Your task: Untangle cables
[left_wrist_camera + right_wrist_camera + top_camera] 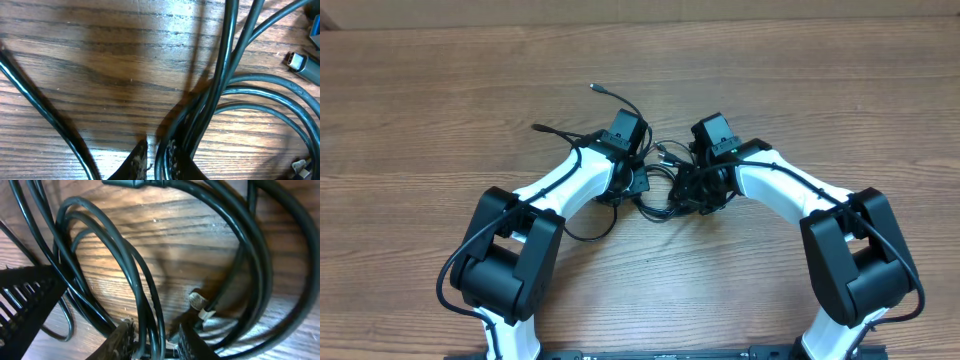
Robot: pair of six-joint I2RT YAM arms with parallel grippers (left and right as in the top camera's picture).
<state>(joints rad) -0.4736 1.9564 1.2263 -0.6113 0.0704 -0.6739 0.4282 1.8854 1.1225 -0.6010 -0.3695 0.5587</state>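
The cables (665, 188) sit bunched mid-table (440, 90), directly between both wrists. In the overhead view the tangle stretches roughly left to right.

Left gripper (161, 167): narrow, looks pinched on a few strands that run straight away from its tip. Both fingers show clearly.

Right gripper (152, 342): jaws part-way apart, straddling two or three strands of a loop, with a gap on one side, so not clamped. The loop runs up and away from this claw and curves left. A silver-tipped plug (200, 305) lies near, inside the coil.

Both arms are equally near. Loose tails trail off on the left arm's side.

Judgement: a sideways pull-apart needs the right jaws clamped first.
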